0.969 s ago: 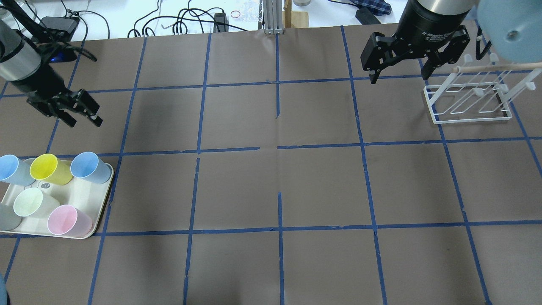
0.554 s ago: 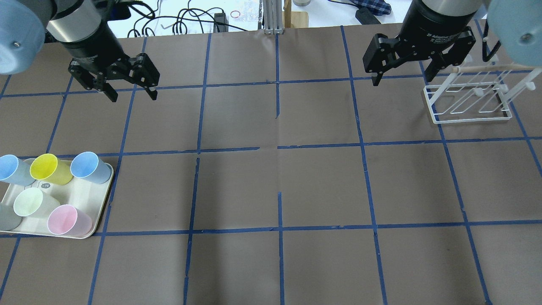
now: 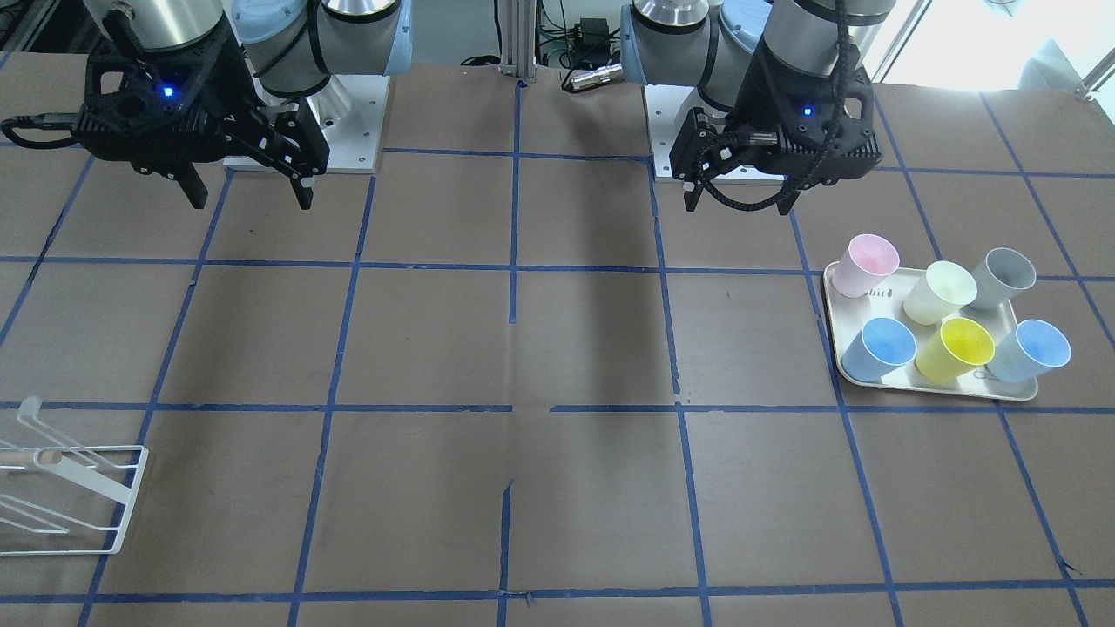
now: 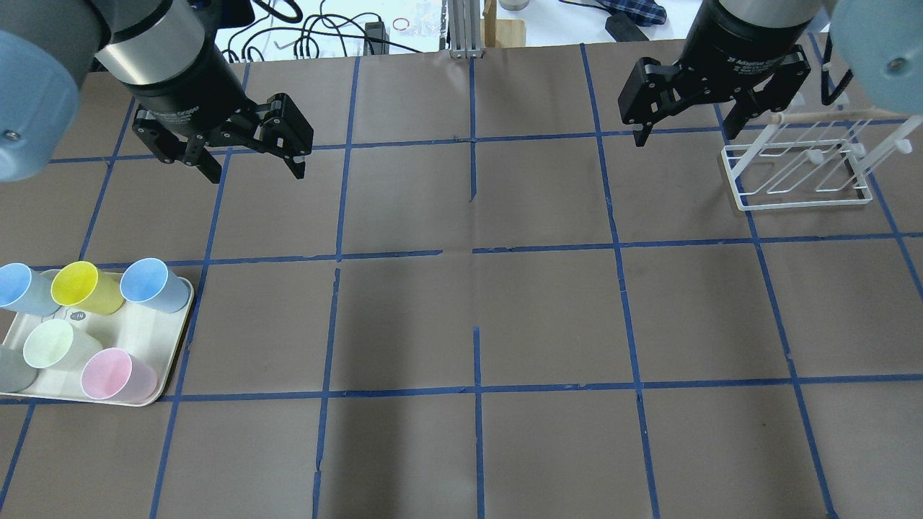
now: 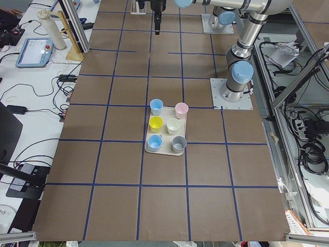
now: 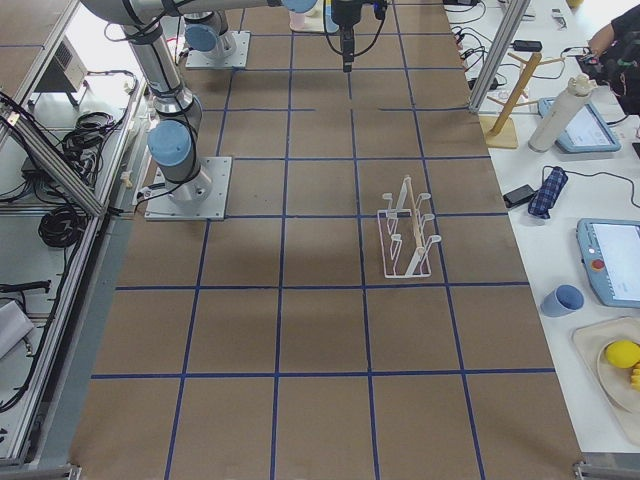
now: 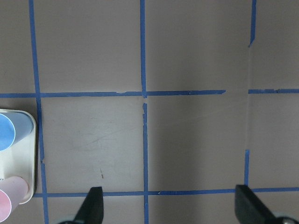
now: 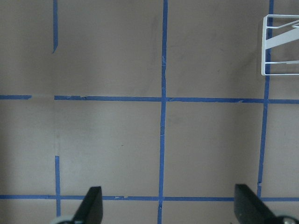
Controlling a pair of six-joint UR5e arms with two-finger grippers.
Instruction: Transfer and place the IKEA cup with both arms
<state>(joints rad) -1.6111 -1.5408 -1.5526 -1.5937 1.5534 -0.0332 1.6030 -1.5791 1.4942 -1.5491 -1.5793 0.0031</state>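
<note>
Your table (image 4: 548,317) is brown under a blue tape grid (image 4: 548,249). On the cream tray (image 4: 144,335), the IKEA cup (image 4: 148,282) is pale blue, deeper blue inside; with it, a yellow cup (image 4: 76,283), sky-blue cup (image 4: 16,285), mint cup (image 4: 49,344), pink cup (image 4: 108,373), grey cup (image 4: 11,371).

In the left wrist view, the picture's edge cuts off part of a blue cup (image 7: 6,132) and the pink cup (image 7: 9,203). Overhead, the grey cup (image 4: 13,371) is half cut off. In the front view, the white rack (image 3: 128,501) runs off the side.
</note>
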